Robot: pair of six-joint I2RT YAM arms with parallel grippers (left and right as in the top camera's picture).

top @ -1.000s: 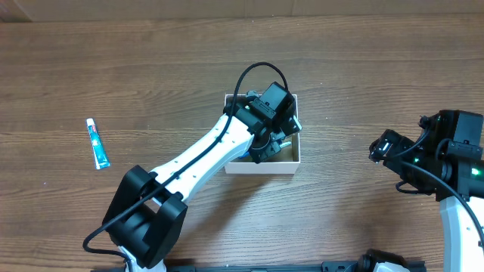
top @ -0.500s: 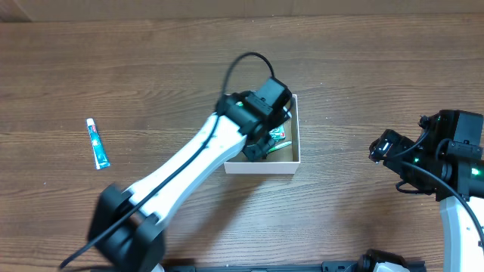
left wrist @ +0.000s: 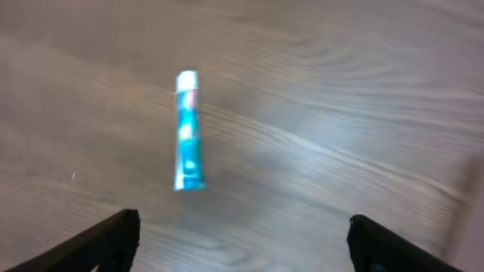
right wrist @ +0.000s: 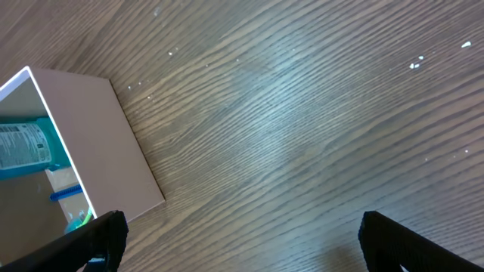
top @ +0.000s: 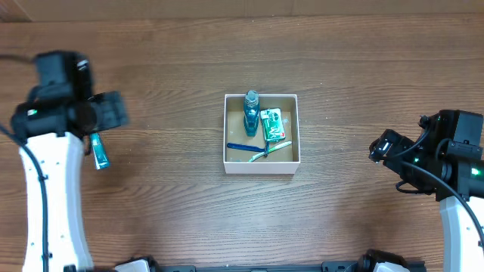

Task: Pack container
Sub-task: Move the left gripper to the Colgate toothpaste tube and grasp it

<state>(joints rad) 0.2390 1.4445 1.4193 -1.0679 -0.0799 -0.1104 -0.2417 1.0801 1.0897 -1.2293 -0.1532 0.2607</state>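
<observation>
The container (top: 261,167), a small white-walled box with a brown floor, sits mid-table. In it lie a blue bottle (top: 250,113), a green packet (top: 272,125) and a blue toothbrush (top: 243,146). A blue and white toothpaste tube (top: 100,156) lies on the wood at the far left. My left gripper (top: 108,113) hovers high above the tube's upper end. In the left wrist view the tube (left wrist: 187,132) lies ahead of the open, empty left gripper (left wrist: 243,234). My right gripper (top: 380,148) stands open to the right of the box, whose outer wall (right wrist: 83,136) shows beside the right gripper (right wrist: 242,230).
Bare wooden tabletop (top: 166,68) surrounds the box on all sides. A paler strip (top: 242,7) runs along the far edge of the table.
My left arm has swung out of the container to the far left, over the toothpaste tube, and its jaws have opened. The box's contents now show. The right arm has not moved.
</observation>
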